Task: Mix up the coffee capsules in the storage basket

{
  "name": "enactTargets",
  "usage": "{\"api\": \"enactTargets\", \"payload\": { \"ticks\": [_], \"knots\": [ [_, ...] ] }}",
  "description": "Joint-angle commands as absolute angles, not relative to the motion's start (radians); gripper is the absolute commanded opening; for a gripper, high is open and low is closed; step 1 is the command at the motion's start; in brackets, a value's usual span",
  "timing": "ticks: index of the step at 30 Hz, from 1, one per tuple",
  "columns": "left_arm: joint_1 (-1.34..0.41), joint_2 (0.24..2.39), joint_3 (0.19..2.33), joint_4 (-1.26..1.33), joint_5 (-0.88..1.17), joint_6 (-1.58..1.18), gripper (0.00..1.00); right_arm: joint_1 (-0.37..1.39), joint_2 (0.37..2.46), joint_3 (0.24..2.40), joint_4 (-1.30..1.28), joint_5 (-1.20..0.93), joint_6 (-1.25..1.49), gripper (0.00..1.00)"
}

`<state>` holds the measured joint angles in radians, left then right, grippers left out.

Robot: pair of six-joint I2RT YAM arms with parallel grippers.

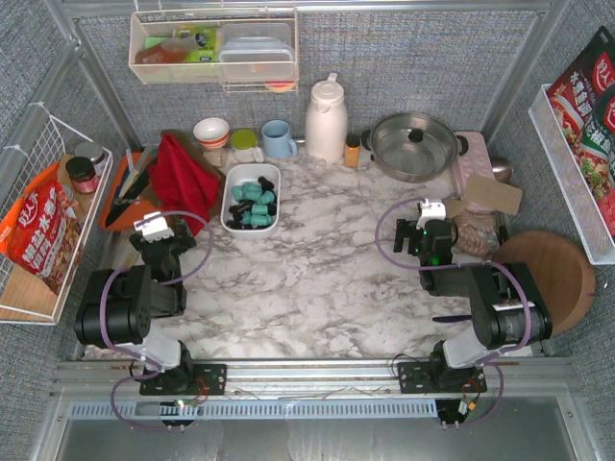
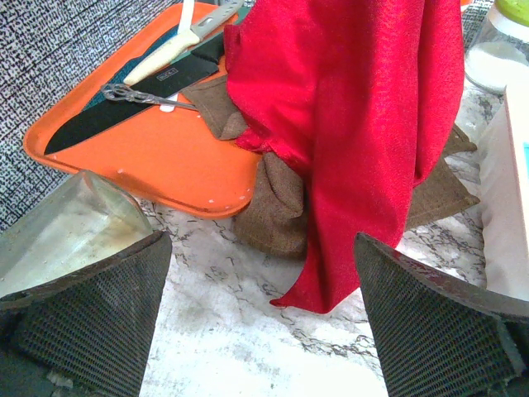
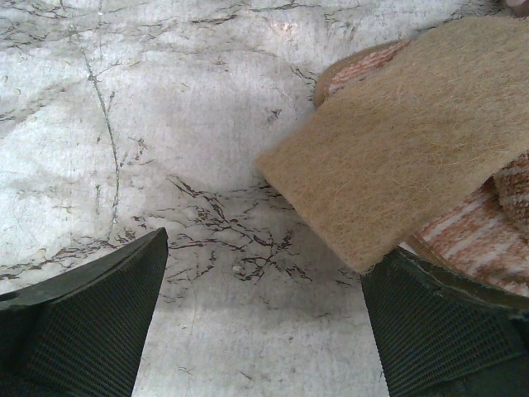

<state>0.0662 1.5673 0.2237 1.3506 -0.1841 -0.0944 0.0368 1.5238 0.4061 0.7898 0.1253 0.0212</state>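
The white storage basket [image 1: 252,173] sits at the back left of the marble table, with teal and black coffee capsules [image 1: 252,204] piled in it. My left gripper [image 1: 154,228] is open and empty, to the basket's left and a little nearer. In the left wrist view the left gripper [image 2: 264,331] hangs over bare marble facing a red cloth [image 2: 355,124], and the basket's white wall [image 2: 504,215] shows at the right edge. My right gripper [image 1: 430,209] is far to the right. In its wrist view the right gripper [image 3: 264,331] is open over marble.
An orange tray [image 1: 120,202] with knives lies left of the red cloth [image 1: 183,173]. A blue mug [image 1: 279,139], white thermos [image 1: 326,120] and pan [image 1: 413,144] line the back. A tan fibre pad [image 3: 413,141] and round wooden board [image 1: 548,269] lie by the right gripper.
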Motion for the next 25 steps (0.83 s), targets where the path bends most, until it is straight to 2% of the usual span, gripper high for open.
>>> {"api": "enactTargets", "payload": {
  "ticks": [1, 12, 25],
  "knots": [
    [0.066, 1.565, 0.226, 1.353, -0.184, -0.098, 0.99, 0.035, 1.523, 0.416, 0.790, 0.121, 0.024, 0.99],
    [0.066, 1.566, 0.226, 1.353, -0.183, -0.098, 0.99, 0.031, 1.541, 0.399, 0.852, 0.114, 0.021, 0.99],
    [0.067, 1.565, 0.226, 1.352, -0.184, -0.098, 0.99, 0.028, 1.525, 0.419, 0.788, 0.106, 0.026, 0.99]
  ]
}}
